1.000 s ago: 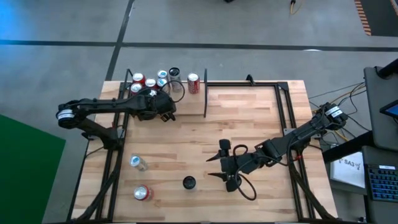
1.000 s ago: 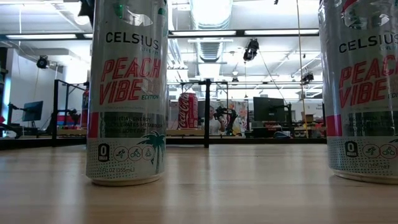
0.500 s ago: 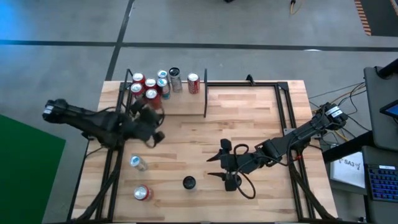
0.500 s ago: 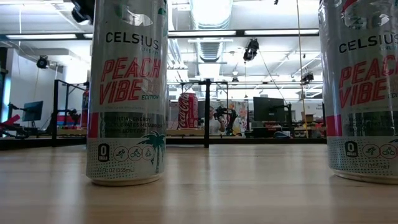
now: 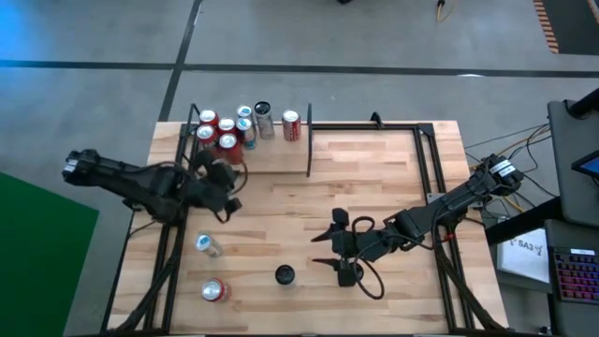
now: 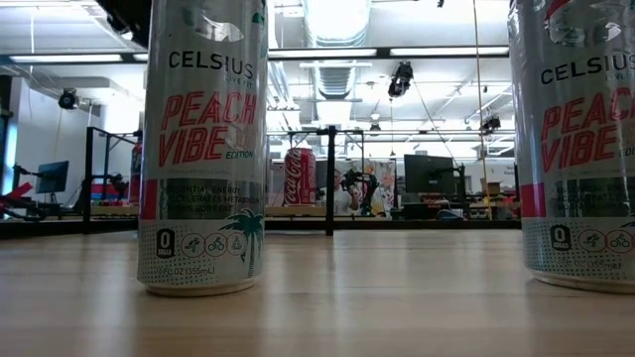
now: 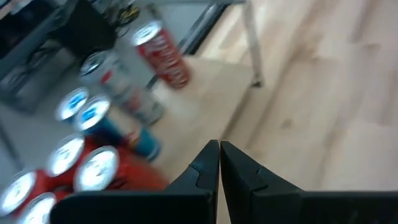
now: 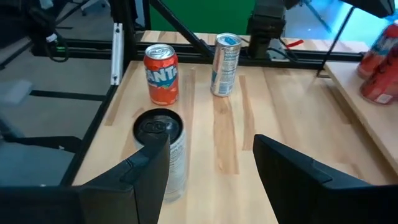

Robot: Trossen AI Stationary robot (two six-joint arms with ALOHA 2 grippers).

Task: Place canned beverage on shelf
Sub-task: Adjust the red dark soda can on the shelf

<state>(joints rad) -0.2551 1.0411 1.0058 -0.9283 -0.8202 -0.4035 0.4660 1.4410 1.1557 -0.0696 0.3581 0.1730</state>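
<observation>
We take the shelf (image 5: 281,154) as our landmark — the raised light plank at the table's far-left corner, edged by black rods, with its upright divider rod (image 5: 309,140) marking its right end.

Starting at the left, our left gripper (image 5: 221,187) hangs just in front of the shelf with nothing in it; its wrist view shows the two fingers (image 7: 205,167) pressed together. The cluster of cans (image 5: 227,129) stands on the shelf just beyond it, toward the shelf's left end, and a red cola can (image 5: 291,124) stands apart from them, just beside the divider.

Three cans remain off the shelf, well in front of it near the table's front-left edge: a silver-and-blue can (image 5: 208,245), an orange Fanta can (image 5: 214,290) in front of that, and a black-topped can (image 5: 284,275) to their right.

Our right gripper (image 5: 341,255) sits to the right of the black-topped can, fingers spread wide, and its wrist view has that can (image 8: 159,152) close before its open fingers.

We judge the next pick to be the step in hand. To do it well, we would centre the black-topped can between the spread fingers, close around its middle and lift straight up so it stays upright — then set it in the free stretch of plank between the cluster and the cola can.
</observation>
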